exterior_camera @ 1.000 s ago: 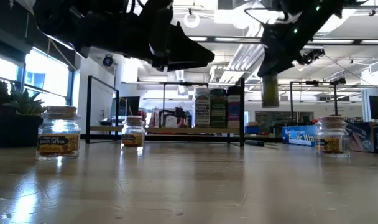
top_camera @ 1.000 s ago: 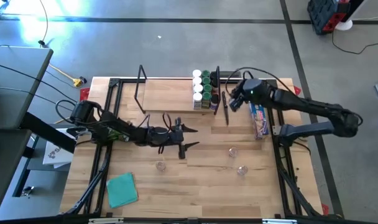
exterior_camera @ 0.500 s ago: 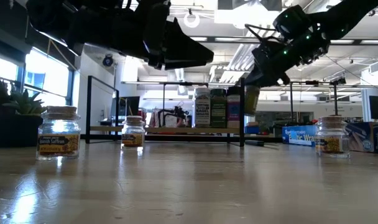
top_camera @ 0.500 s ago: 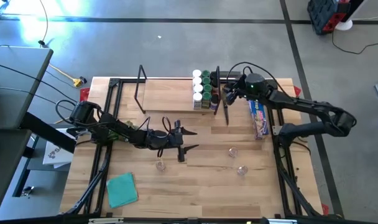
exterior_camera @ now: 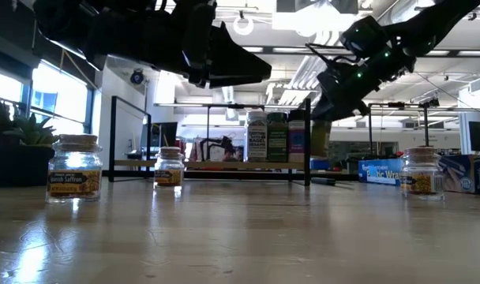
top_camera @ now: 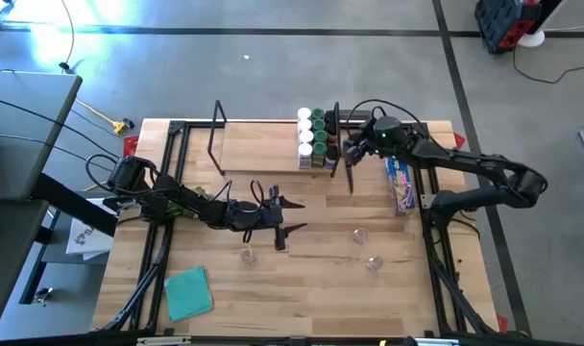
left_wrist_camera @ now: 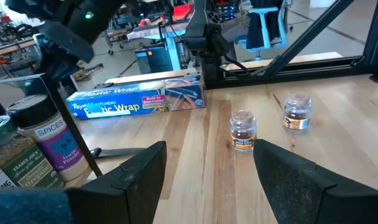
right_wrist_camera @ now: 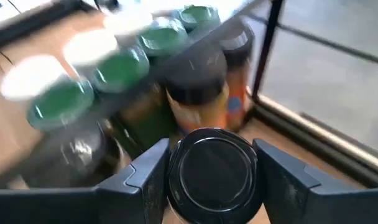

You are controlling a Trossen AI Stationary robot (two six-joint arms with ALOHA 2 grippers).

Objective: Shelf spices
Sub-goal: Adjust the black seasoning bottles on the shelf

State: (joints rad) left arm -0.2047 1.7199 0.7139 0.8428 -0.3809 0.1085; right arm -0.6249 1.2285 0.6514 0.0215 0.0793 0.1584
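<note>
The shelf is a light-wood board with a black wire frame at each end. Several spices with green, white and dark lids stand at its right end. My right gripper is shut on a black-lidded spice jar, just outside the shelf's right wire frame. My left gripper hangs open over the table's middle, touching nothing. Three loose spice jars stand on the table. My right gripper pinches the jar's sides just below its black lid between its two fingers. The fingers come from the table's right side, slanting down. The jar hangs about upright, a little above the table, next to the wire frame.
A long blue wrap box lies right of the shelf, under my right arm. A teal cloth lies at the near left. The jars standing at the shelf's right end crowd the space just inside the frame.
My right gripper has sunk and gone toward the shelf's right end with the black-lidded jar, tipping further downward. The jar now hangs lower, close beside the wire frame. My left gripper has kept still.
</note>
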